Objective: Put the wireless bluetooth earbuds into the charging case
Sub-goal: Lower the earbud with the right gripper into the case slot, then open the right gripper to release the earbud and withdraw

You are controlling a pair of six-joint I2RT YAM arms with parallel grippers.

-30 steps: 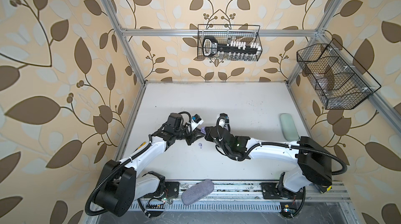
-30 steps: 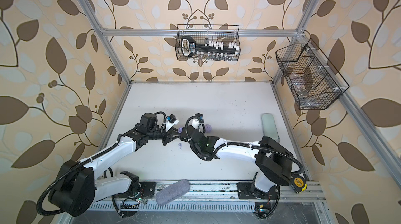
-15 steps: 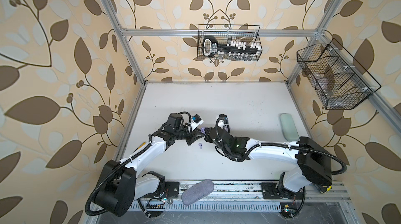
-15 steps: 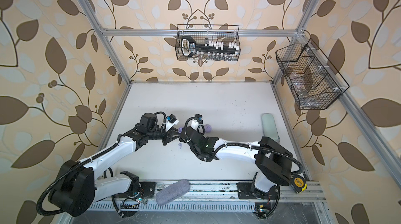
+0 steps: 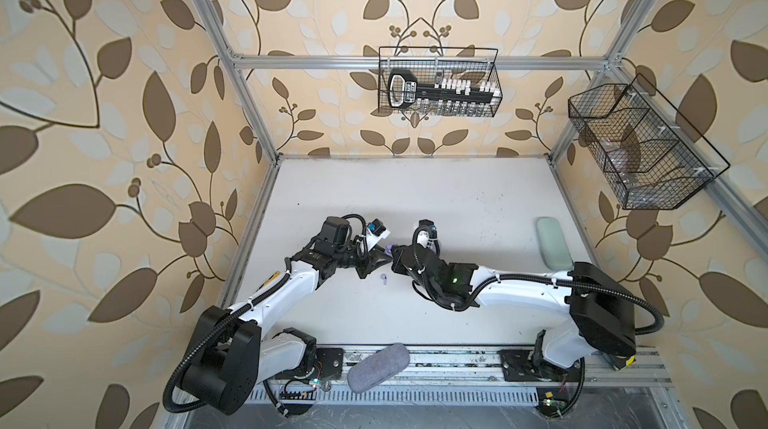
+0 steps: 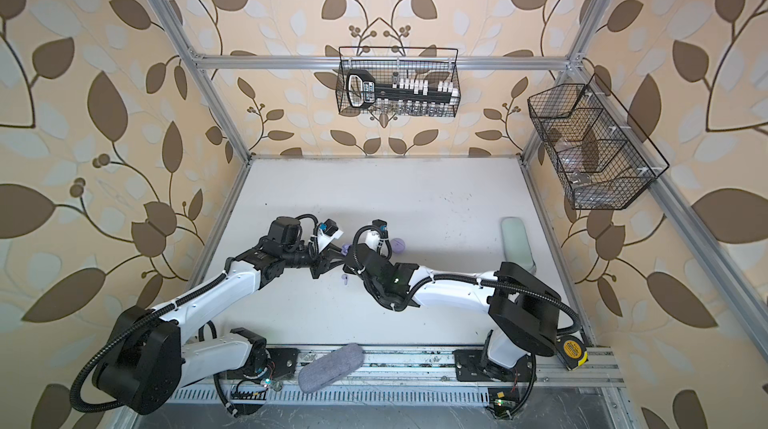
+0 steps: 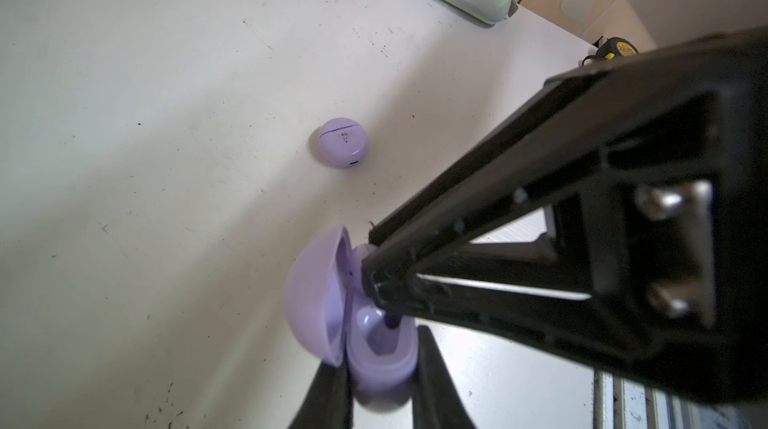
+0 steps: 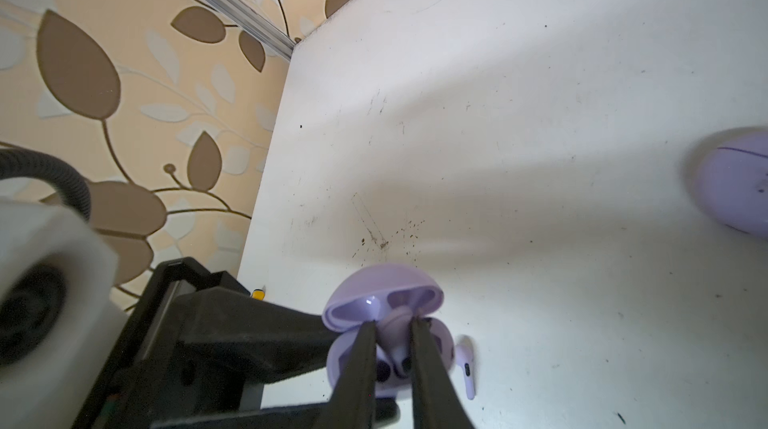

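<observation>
Earbuds are split: one earbud (image 8: 400,350) is bracketed by the right gripper (image 8: 392,323), its jaws held narrowly apart over the open charging case (image 8: 382,290); whether it is pinched cannot be told. The case's base is clamped by the left gripper (image 7: 378,358). A second earbud (image 5: 383,279) is laid on the table (image 5: 415,198) at the case's 6 o'clock in both top views. A closed lavender case (image 6: 398,244) is seen at 3 o'clock, a mint-green case (image 5: 552,244) beyond it.
</observation>
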